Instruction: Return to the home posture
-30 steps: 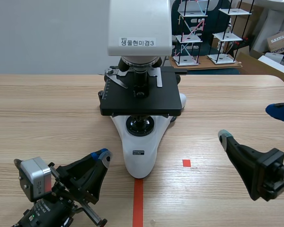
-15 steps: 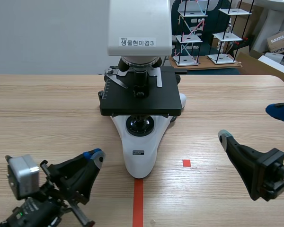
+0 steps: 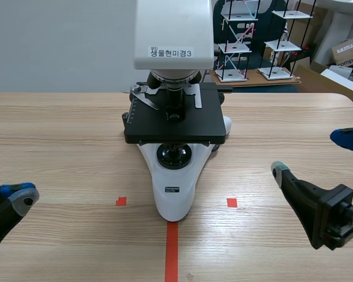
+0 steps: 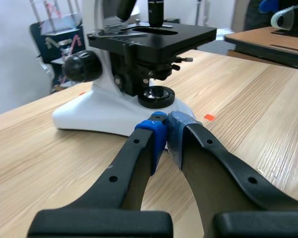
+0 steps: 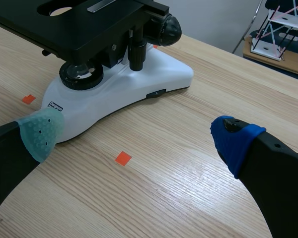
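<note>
A white and black microscope [image 3: 173, 117] stands at the middle of the wooden table, with its base toward me. My left gripper [image 3: 17, 192] sits low at the table's near left edge; only its tip shows in the scene view. In the left wrist view the left gripper [image 4: 166, 136] is shut, blue pads pressed together with nothing between them, and the microscope [image 4: 134, 74] stands ahead of it. My right gripper [image 3: 313, 154] hangs open to the right of the microscope. In the right wrist view the right gripper [image 5: 136, 136] spans bare table, with the microscope base [image 5: 114, 94] ahead of it.
Orange-red tape marks lie in front of the microscope base: two small squares [image 3: 121, 201] [image 3: 232, 202] and a centre line [image 3: 172, 249]. Behind the table at the back right stand wire racks [image 3: 247, 41] and cardboard boxes [image 3: 347, 53].
My left arm has drawn back to the lower left, so its wrist and camera have left the scene view and the left red square is uncovered. The right arm has not moved.
</note>
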Available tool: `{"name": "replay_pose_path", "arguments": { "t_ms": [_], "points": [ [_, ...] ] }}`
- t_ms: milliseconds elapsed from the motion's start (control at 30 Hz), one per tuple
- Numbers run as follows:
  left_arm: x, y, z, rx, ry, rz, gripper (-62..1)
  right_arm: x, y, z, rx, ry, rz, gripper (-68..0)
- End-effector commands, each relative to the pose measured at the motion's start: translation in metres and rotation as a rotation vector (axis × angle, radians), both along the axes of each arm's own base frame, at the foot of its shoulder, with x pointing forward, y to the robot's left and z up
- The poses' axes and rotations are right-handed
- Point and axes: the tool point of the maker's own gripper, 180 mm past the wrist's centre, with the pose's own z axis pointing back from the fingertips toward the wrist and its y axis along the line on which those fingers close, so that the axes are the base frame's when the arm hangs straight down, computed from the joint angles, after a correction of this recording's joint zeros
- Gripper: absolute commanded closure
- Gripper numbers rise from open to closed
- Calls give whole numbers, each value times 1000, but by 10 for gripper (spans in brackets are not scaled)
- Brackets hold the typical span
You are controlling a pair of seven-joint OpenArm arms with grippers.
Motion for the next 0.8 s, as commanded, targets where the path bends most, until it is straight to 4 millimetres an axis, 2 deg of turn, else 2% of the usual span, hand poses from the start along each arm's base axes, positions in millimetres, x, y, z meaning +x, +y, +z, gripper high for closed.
{"name": "replay_pose_path", "arguments": {
  "t_ms": [0, 33, 100, 200, 233, 267, 367, 467, 667, 767],
  "points": [
    [-6, -3, 4, -2, -4, 22, -37, 2, 1, 9, 7, -32, 8, -657],
    [-10, -5, 6, 11, -3, 25, -54, 2, 1, 9, 7, -32, 8, -657],
    [-19, -11, 13, 20, 1, 19, -162, 2, 1, 9, 7, -32, 8, -657],
    [-31, -20, 25, 0, 4, -1, -446, 2, 1, 9, 7, -32, 8, -657],
    [-35, -23, 28, -6, 11, -5, -523, 2, 1, 9, 7, -32, 8, -657],
    [-36, -24, 30, -17, 26, 3, -567, 2, 1, 9, 7, -32, 8, -657],
    [-35, -26, 28, -5, 94, 29, -618, 2, 1, 9, 7, -32, 8, -657],
    [-32, -25, 27, 28, 104, 38, -617, 2, 1, 9, 7, -32, 8, -657],
    [-16, -6, 39, -1, 66, 125, -616, 2, 1, 10, 7, -33, 8, -657],
    [-15, -4, 43, -9, 54, 133, -615, 2, 1, 10, 7, -33, 8, -657]
  ]
}}
